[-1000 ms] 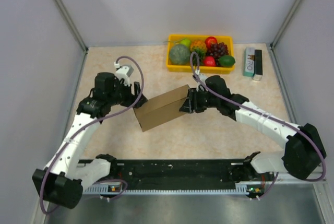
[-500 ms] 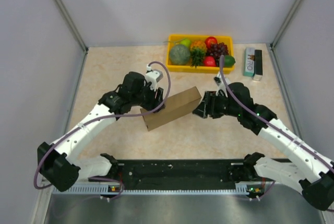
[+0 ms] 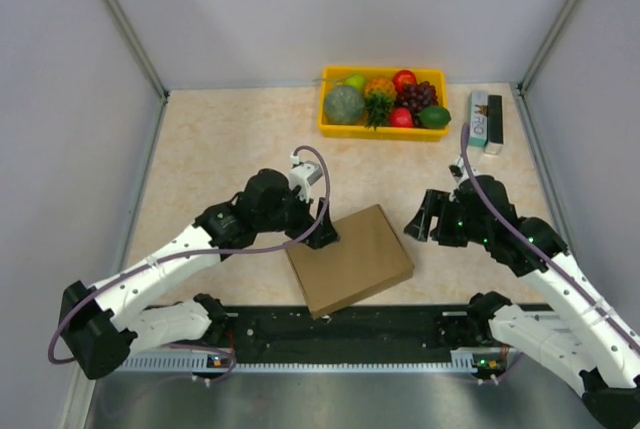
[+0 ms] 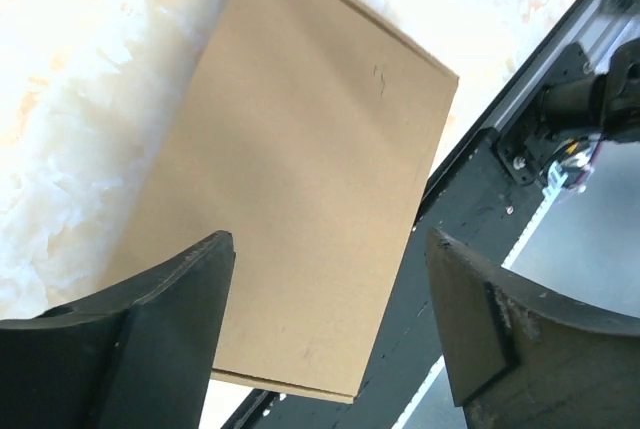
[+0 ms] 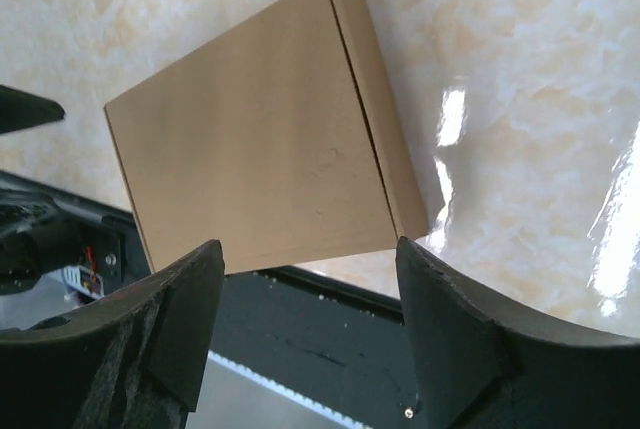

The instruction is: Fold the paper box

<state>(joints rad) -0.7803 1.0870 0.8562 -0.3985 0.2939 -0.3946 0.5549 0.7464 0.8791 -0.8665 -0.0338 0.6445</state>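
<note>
The worktop (image 3: 220, 139), pale and marbled, fills the floor between grey walls. With 12 o'clock at its far edge, the left arm (image 3: 180, 254) reaches in from 7 o'clock and the right arm (image 3: 540, 259) from 5 o'clock, both bent toward the middle.

The box (image 3: 350, 261) lies flat and closed at 6 o'clock, turned at an angle. Its near corner hangs over the black rail (image 3: 400, 329) at the worktop's near edge. A narrow side panel shows along its 3 o'clock edge in the right wrist view.

The yellow tray (image 3: 332, 127) of fruit sits at 12 o'clock against the far wall. A small printed carton (image 3: 484, 119) lies just beside it at 1 o'clock, apart from it.

The left claw (image 4: 330, 244) is at the box's 10 o'clock corner. Its fingers are spread wide, with the cardboard in view between them and nothing gripped. Whether a tip touches the box I cannot tell.

The right claw (image 5: 308, 247) sits at 3 o'clock of the box, just clear of it. It too is spread wide and holds nothing.
</note>
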